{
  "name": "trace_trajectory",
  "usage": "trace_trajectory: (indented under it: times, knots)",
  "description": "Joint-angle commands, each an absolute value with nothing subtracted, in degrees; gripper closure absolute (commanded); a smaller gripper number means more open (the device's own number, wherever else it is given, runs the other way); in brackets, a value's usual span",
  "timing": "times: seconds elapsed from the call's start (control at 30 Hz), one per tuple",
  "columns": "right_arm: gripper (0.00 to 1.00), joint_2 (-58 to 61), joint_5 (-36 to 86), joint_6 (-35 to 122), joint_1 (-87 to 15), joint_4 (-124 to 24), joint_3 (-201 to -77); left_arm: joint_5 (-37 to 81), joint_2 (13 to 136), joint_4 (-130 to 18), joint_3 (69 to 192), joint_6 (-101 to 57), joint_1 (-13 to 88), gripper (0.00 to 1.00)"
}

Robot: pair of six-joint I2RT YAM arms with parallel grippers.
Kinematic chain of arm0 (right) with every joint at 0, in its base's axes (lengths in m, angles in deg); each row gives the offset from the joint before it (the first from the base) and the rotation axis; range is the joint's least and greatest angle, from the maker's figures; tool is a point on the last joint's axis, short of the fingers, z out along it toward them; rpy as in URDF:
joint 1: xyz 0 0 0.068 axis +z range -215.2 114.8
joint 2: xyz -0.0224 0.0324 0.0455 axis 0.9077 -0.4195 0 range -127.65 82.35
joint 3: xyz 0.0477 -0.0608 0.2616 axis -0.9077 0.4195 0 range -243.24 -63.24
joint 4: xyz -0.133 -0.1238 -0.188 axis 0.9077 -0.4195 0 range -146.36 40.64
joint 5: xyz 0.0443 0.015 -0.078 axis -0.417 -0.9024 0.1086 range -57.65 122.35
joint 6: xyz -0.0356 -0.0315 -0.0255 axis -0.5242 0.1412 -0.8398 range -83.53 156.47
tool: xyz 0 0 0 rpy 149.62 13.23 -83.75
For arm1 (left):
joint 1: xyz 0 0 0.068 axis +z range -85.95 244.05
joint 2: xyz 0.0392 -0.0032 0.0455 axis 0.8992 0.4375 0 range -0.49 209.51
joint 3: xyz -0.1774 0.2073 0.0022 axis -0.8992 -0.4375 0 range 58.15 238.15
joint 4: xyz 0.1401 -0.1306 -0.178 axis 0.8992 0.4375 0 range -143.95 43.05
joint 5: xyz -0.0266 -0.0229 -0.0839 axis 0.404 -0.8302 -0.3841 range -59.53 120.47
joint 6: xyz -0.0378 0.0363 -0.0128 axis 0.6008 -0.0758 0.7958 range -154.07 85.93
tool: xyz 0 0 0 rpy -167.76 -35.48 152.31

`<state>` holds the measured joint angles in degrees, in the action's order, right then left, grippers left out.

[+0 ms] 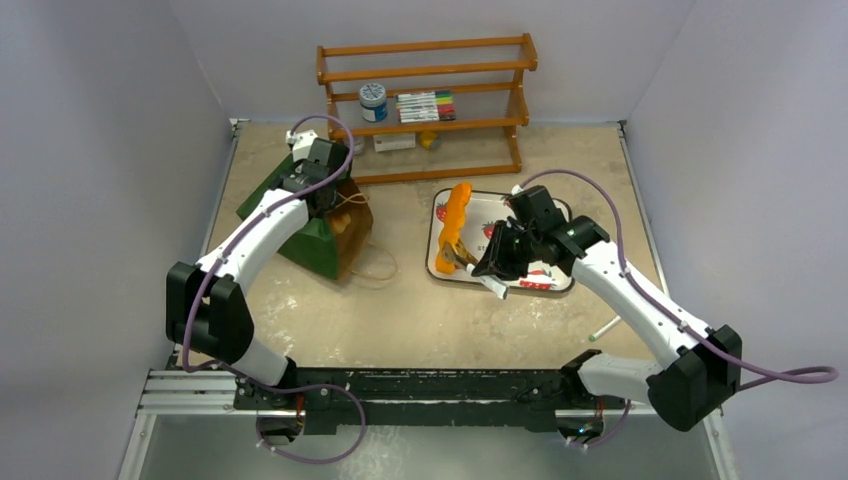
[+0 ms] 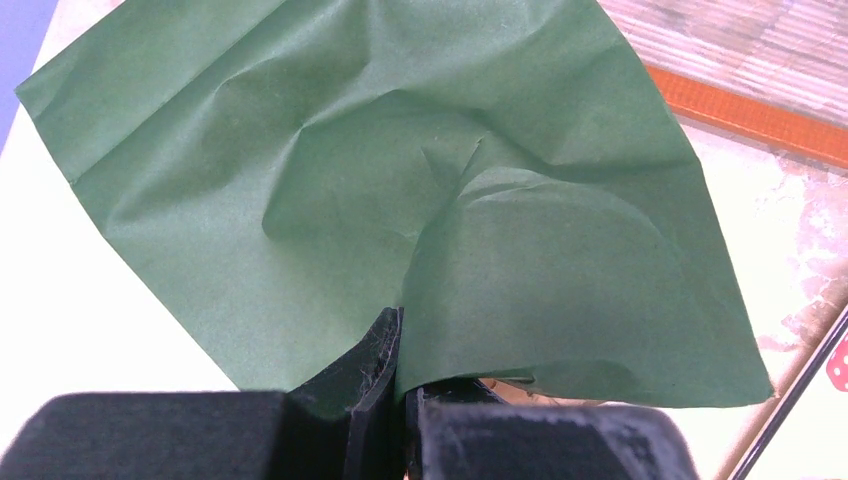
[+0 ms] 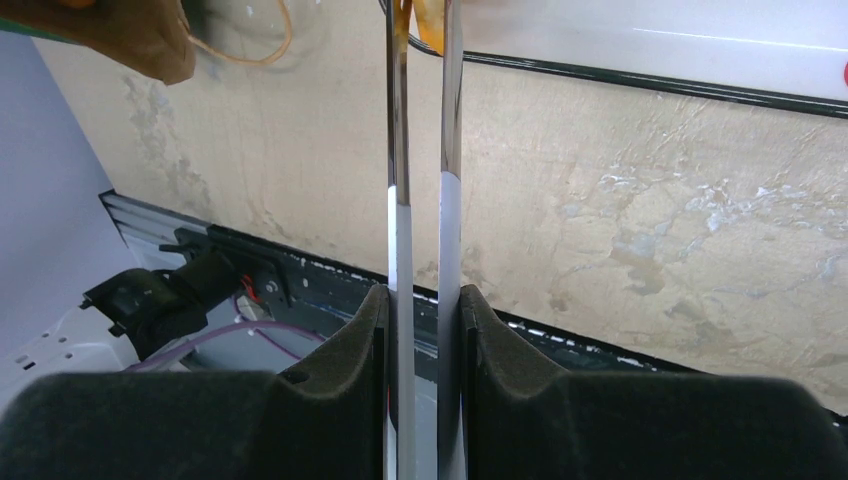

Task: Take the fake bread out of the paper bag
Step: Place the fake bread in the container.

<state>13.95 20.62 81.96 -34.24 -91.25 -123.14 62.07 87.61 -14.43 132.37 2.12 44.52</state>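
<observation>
Left claw pinching crumpled dark-green paper bag; right claw squeezing tongs on golden fake bread.

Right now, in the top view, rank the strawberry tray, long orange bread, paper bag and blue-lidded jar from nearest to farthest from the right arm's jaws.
1. strawberry tray: directly underneath.
2. long orange bread: on the tray's left side.
3. paper bag: well off to the left.
4. blue-lidded jar: at the back, on the wooden rack.
</observation>
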Motion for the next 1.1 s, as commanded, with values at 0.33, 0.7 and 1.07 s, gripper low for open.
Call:
trace_trajectory:
  times: [0.33, 0.7, 1.07]
  knots:
    - [0.71, 9.13, 13.57, 75.41, -40.25, -91.77, -127.78, 60.71, 85.64, -18.88, 131.71, 1.79, 44.72, 1.0]
    - [0.59, 10.5, 13.1, 75.56, -41.89, -91.79, -126.28, 60.63, 86.04, -18.71, 131.9, 1.35, 44.73, 1.0]
    - [0.58, 15.66, 14.3, 76.66, -42.34, -95.65, -125.37, 61.06, 86.09, -18.18, 132.06, 0.91, 44.72, 1.0]
